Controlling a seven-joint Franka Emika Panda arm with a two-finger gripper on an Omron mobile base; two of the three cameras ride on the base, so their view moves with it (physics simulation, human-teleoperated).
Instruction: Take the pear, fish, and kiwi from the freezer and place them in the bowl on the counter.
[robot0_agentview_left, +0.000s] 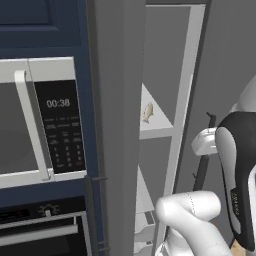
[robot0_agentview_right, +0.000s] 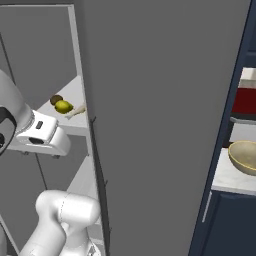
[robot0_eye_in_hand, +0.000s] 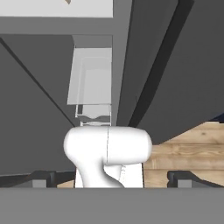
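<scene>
We found the freezer (robot0_agentview_right: 75, 60) open, its grey door (robot0_agentview_right: 165, 125) swung wide. On a white shelf (robot0_agentview_right: 75, 95) inside lay the pear (robot0_agentview_right: 63, 106), with the kiwi (robot0_agentview_right: 56, 99) just behind it and the fish (robot0_agentview_left: 148, 112) beside them. Our gripper (robot0_eye_in_hand: 112, 177) hung in front of that shelf, fingers (robot0_eye_in_hand: 43, 178) spread wide and holding nothing. The bowl (robot0_agentview_right: 243, 157) sat on the counter (robot0_agentview_right: 227, 180), well apart to the right.

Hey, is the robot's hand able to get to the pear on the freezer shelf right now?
Probably yes: the freezer stands open, the pear lies uncovered near the shelf's front beside the kiwi, and the open hand is empty, though pointing downward.
</scene>
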